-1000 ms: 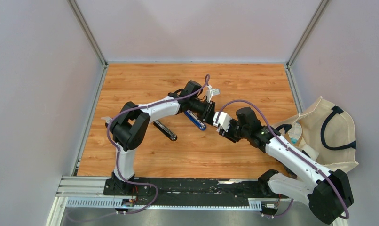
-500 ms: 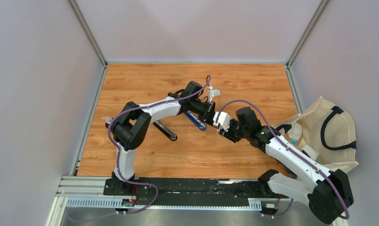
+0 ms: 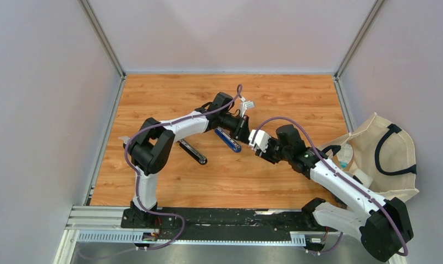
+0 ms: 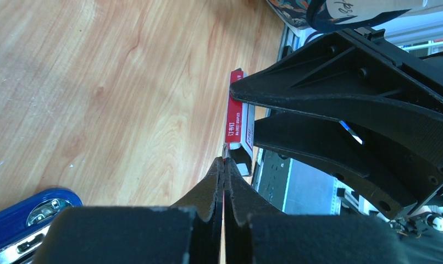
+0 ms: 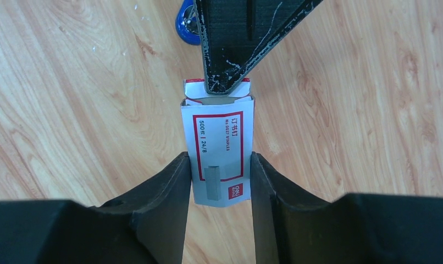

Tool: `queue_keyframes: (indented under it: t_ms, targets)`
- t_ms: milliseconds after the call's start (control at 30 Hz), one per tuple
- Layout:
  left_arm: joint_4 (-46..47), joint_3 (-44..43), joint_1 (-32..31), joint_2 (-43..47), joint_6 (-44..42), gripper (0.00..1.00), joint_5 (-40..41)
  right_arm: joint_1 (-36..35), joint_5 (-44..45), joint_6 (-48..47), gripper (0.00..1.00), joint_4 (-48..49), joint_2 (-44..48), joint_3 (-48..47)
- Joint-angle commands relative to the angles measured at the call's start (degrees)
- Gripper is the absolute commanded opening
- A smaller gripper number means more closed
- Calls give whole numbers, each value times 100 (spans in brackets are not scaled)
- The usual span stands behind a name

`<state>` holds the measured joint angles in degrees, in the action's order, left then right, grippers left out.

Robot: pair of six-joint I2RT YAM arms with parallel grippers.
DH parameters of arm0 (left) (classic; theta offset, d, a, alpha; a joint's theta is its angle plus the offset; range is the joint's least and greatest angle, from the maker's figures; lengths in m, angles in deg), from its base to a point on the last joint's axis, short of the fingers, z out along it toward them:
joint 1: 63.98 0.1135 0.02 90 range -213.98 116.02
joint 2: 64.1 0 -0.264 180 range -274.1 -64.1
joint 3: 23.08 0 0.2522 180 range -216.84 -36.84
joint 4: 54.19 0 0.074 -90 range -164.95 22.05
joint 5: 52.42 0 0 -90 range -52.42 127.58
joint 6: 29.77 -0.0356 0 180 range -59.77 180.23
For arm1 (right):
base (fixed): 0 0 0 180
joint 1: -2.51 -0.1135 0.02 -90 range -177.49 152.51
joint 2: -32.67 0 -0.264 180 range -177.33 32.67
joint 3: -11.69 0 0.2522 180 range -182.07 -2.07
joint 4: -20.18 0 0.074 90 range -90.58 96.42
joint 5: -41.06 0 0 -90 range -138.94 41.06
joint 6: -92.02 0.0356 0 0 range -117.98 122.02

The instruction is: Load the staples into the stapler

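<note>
Wooden tabletop (image 5: 71,82); only right wrist view shows staple box (image 5: 219,159) front-on.

Left end effector (image 4: 223,163) closed (fully).

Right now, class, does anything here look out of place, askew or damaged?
Only the staple box: held in the right claw, its end flap stands open, with the shut left claw at the opening.

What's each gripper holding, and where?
Right gripper clamps the staple box by its long sides. Left gripper is shut at the box's open end; whether it pinches anything can't be told.
</note>
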<state>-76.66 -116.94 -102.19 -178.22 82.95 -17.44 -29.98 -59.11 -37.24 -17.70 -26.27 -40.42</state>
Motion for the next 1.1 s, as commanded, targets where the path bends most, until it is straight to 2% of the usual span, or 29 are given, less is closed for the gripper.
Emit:
queue_keyframes:
  t_ms: [0,500,833,967,1067]
  targets:
    - [80,11,262,409,-5,0,-70,138,367,-116,42,-181,84,73]
    - [80,11,429,584,22,0,-123,164,481,-195,43,-339,-258,38]
    - [71,-23,447,436,22,1,-114,182,455,-152,43,-313,-171,20]
    - [10,-68,447,303,39,23,-114,190,411,-81,43,-269,-127,3]
    - [18,-68,447,259,39,31,-105,190,411,-29,43,-225,-92,-15]
